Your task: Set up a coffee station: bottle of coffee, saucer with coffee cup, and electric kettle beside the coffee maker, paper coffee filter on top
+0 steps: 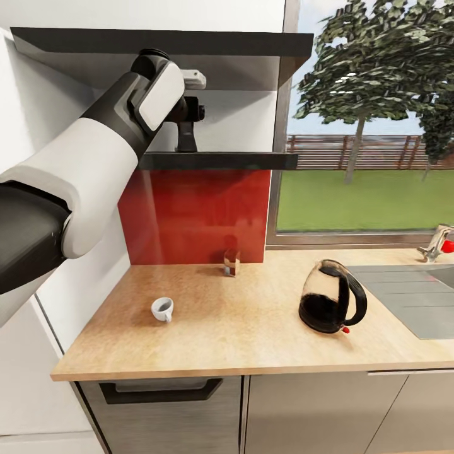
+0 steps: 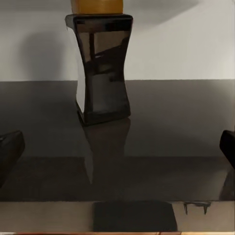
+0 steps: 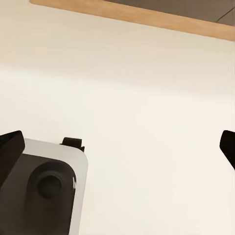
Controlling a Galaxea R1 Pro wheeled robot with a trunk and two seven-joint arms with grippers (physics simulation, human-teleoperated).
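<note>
a simulated kitchen with a light wooden countertop (image 1: 252, 328), a red backsplash (image 1: 195, 214) and a window (image 1: 372, 145) onto a lawn and tree; two dark wall shelves hang above the counter. the robot's left arm (image 1: 82, 170) reaches up to the lower shelf (image 1: 221, 161), where the left gripper (image 1: 187, 135) is level with the shelf's top. from the left wrist view, its fingertips (image 2: 11, 147) sit wide apart at the frame's edges, nothing between them, facing the bottle of coffee (image 2: 102, 68), a dark waisted bottle with an amber cap that stands upright on the glossy shelf against the white wall, apart from the fingers. down on the counter, a white coffee cup (image 1: 162, 308) stands upright toward the left, a small glass object (image 1: 231, 261) rests against the backsplash, and the electric kettle (image 1: 331, 306), dark and glassy with a black handle, stands well to the right beside the sink (image 1: 416, 296) and its faucet (image 1: 438, 243). the right wrist view shows the right gripper (image 3: 120, 147) with its fingertips spread wide over a pale floor, gripping nothing, beside a grey and black part of the robot (image 3: 46, 191).
</note>
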